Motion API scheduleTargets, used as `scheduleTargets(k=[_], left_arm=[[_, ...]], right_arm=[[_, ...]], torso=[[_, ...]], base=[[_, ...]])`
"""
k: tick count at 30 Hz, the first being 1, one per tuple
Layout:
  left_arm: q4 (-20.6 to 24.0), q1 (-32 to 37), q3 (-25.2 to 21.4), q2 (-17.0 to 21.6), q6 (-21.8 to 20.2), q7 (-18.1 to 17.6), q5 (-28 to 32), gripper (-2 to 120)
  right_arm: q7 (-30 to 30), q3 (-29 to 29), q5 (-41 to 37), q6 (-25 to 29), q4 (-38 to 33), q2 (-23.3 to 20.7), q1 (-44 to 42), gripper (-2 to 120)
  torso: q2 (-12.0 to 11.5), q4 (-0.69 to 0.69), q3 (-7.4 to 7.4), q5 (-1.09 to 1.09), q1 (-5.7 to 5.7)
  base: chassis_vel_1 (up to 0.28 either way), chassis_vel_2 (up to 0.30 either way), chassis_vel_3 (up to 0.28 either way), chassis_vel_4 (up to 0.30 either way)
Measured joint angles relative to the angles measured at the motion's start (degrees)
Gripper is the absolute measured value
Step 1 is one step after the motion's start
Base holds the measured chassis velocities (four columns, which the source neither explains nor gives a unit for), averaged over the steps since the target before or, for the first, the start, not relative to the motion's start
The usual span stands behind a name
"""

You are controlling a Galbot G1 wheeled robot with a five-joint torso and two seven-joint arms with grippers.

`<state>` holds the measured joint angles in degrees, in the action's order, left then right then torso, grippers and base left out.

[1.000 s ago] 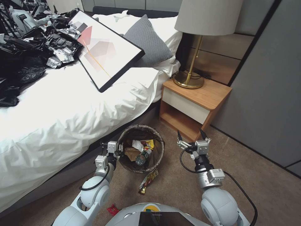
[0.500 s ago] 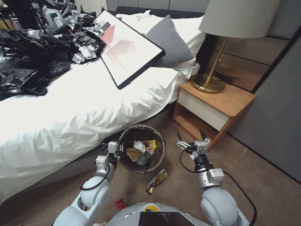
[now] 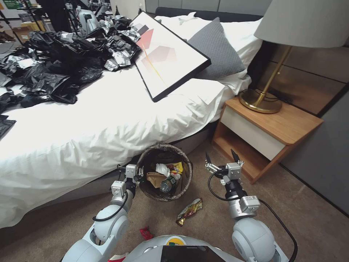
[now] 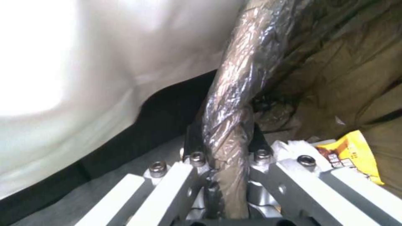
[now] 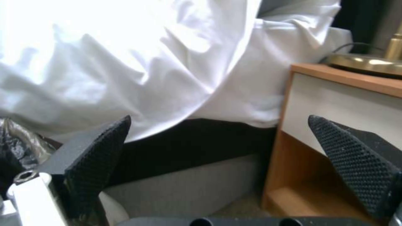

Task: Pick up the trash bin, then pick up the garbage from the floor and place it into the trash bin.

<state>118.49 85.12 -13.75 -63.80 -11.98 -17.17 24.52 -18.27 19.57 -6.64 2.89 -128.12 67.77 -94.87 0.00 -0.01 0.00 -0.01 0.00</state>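
Note:
The trash bin, round with a dark crinkled liner over its rim, hangs beside the bed with my left gripper shut on its left rim. The left wrist view shows both fingers of the left gripper pinching the lined rim. Inside the bin lie a tissue, a yellow wrapper, a brown bag and a bottle. On the floor lie a shiny snack wrapper and a small red packet, both close in front of my base. My right gripper is open and holds nothing, right of the bin; its textured fingertips stand wide apart.
The white bed carries a heap of black plastic bags, a framed picture and a grey pillow. A wooden nightstand with a brass lamp stands to the right. A grey wall panel runs along the far right.
The whole head view has shifted: bed, nightstand and floor litter slid right in the picture, so the camera moved. The bin stays in my left gripper; the right gripper stays open.

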Motion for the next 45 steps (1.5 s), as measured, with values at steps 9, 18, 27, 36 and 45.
scheduleTargets(k=[9, 18, 27, 36, 45], left_arm=[[-0.5, -0.2, 0.5, -0.4, 0.3, 0.1, -1.1, 4], [-0.6, -0.7, 0.8, -0.4, 0.3, 0.1, -1.1, 4], [-0.7, -0.8, 0.8, -0.4, 0.3, 0.1, -1.0, 4], [-0.7, -0.8, 0.8, -0.3, 0.3, 0.1, -1.0, 4], [-0.8, -0.8, 0.8, -0.3, 0.4, 0.1, -1.0, 3]], right_arm=[[-0.7, 0.3, -0.2, 0.0, 0.1, 0.4, 0.5, 100], [-1.0, 0.5, -0.5, -0.3, 0.1, 0.5, 0.7, 100], [-1.0, 0.5, -0.6, -0.6, 0.1, 0.6, 0.8, 100], [-1.0, 0.4, -0.6, -0.7, 0.2, 0.7, 0.8, 100], [-0.9, 0.5, -0.6, -0.7, 0.1, 0.6, 0.5, 100]], torso=[[0.0, 0.01, 0.00, 0.00, 0.00], [0.0, 0.02, 0.00, 0.01, 0.00], [0.0, 0.01, 0.00, 0.01, 0.00], [0.0, 0.01, 0.00, 0.01, 0.00], [0.0, -0.01, 0.01, 0.01, 0.01]], base=[[0.031, 0.027, 0.029, 0.030], [0.000, 0.000, 0.000, 0.000], [0.000, 0.000, 0.000, 0.000], [0.046, -0.018, -0.036, 0.062], [0.120, -0.093, -0.108, 0.096]])
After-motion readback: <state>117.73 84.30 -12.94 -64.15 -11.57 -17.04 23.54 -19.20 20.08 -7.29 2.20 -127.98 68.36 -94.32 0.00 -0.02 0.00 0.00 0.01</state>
